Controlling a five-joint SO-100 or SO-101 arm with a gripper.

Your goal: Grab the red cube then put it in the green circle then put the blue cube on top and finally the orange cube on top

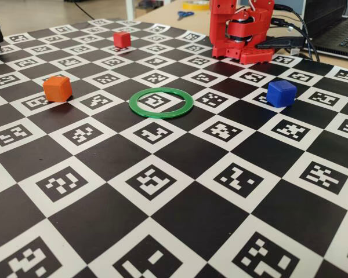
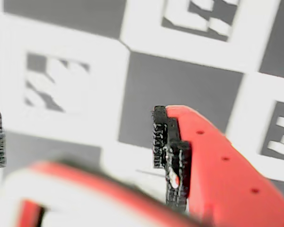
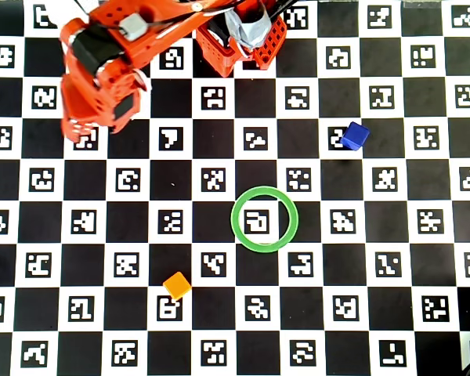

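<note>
Two fingers (image 2: 213, 161) on one gripper (image 2: 78, 113), and in the wrist view they are spread wide. One black pad sits at the left edge and the other on the red finger right of centre, with only the checkered board (image 2: 180, 90) showing in the gap. The grip is released and holds nothing.

There is one arm (image 3: 102, 70). In the overhead view it reaches from its base at the top of the board out to the upper left, and its finger end hangs over the squares there.

I count three cubes and one ring. The red cube (image 1: 122, 39) shows only in the fixed view, alone on a square at the far side of the board, left of the arm's base and apart from it. I cannot pick it out in the overhead view.

The green ring (image 3: 264, 218) lies flat near the middle of the board, down and to the right of the fingers in the overhead view and well apart from them. It frames a single marker square.

The blue cube (image 3: 355, 135) is far off to the fingers' right, beyond the ring. The orange cube (image 3: 177, 285) is below the fingers and to the lower left of the ring. All three cubes stand apart, each alone on the board.

Past the board's far edge in the fixed view there are blue-handled scissors (image 1: 184, 14), and to the right a laptop (image 1: 342, 32) and black cables (image 1: 301, 29).
</note>
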